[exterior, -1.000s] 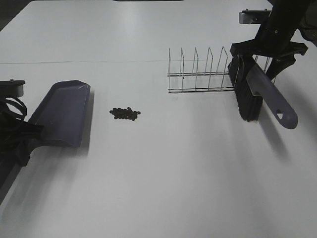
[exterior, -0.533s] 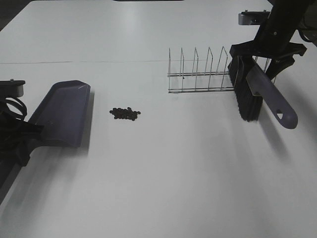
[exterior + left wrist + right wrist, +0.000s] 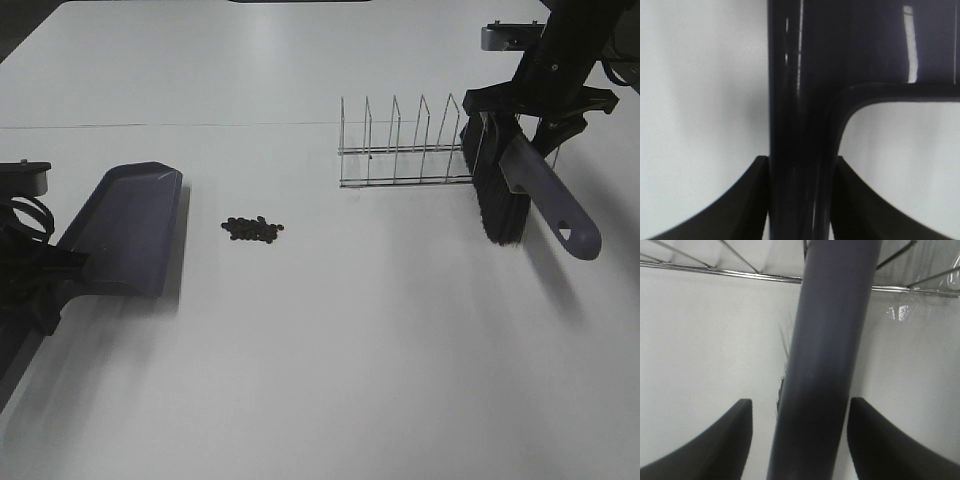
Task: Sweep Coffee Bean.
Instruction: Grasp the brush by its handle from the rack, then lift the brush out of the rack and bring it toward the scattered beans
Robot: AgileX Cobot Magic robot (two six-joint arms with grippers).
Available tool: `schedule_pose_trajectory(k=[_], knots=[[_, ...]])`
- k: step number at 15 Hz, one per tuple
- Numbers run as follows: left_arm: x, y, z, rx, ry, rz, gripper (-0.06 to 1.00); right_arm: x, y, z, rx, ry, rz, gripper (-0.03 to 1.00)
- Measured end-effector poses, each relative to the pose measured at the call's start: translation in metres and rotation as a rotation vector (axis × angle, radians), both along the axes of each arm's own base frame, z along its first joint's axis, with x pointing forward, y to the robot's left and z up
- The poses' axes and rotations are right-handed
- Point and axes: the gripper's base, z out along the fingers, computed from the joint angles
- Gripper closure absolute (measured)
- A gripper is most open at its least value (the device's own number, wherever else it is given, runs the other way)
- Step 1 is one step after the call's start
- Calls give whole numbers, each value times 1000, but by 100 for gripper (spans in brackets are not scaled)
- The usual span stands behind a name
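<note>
At the far left, the left pincer is squeezed tight on the handle of the purple dustpan, which lies on the white table. A little to the right of the pan's open edge sits the coffee bean heap, on the table and not touching the pan. Farther right stands a wire rack. At its right end is the brush, bristles pointing down. The right pincer sits around the brush handle, partly wide, with a gap beside one finger.
</note>
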Motion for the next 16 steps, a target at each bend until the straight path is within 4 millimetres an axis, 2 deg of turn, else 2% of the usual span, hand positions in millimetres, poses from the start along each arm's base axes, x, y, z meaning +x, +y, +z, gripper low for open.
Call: schedule_pose_trajectory(k=[1, 3, 6, 9, 10, 13, 15, 16], knots=[[0, 0, 0, 0, 0, 0, 62, 0, 0, 0, 3, 0, -1, 50], [0, 0, 0, 0, 0, 0, 62, -6, -1, -10, -2, 37, -15, 64], [0, 0, 0, 0, 0, 0, 62, -12, -4, -14, -11, 61, -17, 65], [0, 0, 0, 0, 0, -2, 62, -14, -4, -7, -11, 43, -24, 65], [0, 0, 0, 0, 0, -2, 62, -16, -4, -3, -14, 43, -23, 65], [0, 0, 0, 1, 0, -3, 62, -28, -6, 40, -33, 8, -13, 66], [0, 1, 0, 13, -1, -15, 62, -34, -6, 62, -30, -39, -14, 66], [0, 1, 0, 15, -1, -17, 62, -36, -6, 67, -23, -49, -16, 66]])
